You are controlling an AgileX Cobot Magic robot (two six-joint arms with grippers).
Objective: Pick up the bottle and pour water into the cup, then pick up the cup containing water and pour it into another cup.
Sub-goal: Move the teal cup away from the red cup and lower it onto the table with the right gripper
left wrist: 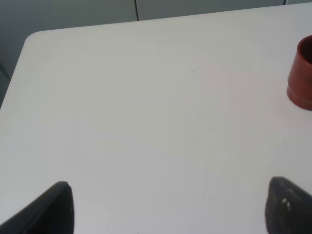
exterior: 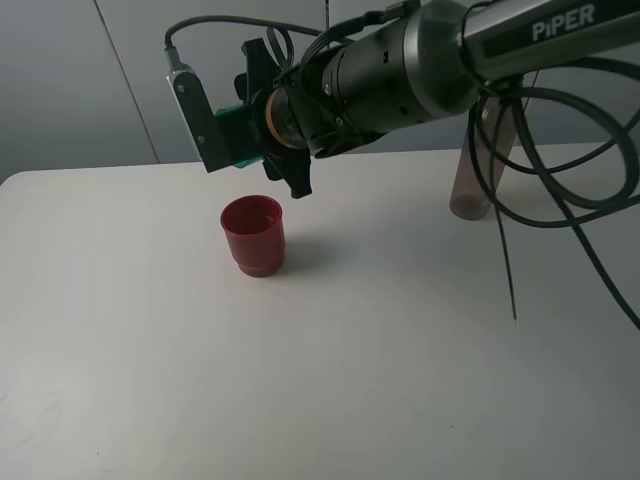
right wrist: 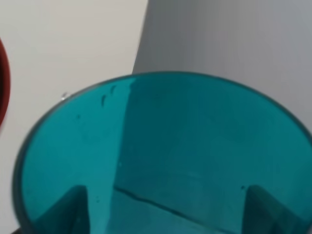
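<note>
My right gripper (exterior: 250, 135) reaches across to the left and is shut on the teal cup (exterior: 236, 113), which lies tipped on its side in the air. The cup hangs just above and behind the red cup (exterior: 253, 233), which stands upright on the white table (exterior: 350, 360). In the right wrist view the teal cup (right wrist: 161, 146) fills the picture, the dark fingers (right wrist: 263, 209) show through its wall, and the red cup's rim (right wrist: 2, 83) sits at the edge. The bottle (exterior: 478, 170) stands upright at the back right, partly hidden by the arm. My left gripper (left wrist: 168, 209) is open over bare table, with the red cup (left wrist: 301, 78) off to one side.
Black cables (exterior: 530, 200) hang from the right arm down in front of the bottle. The table's rounded far-left corner (left wrist: 31, 39) meets a grey wall behind it.
</note>
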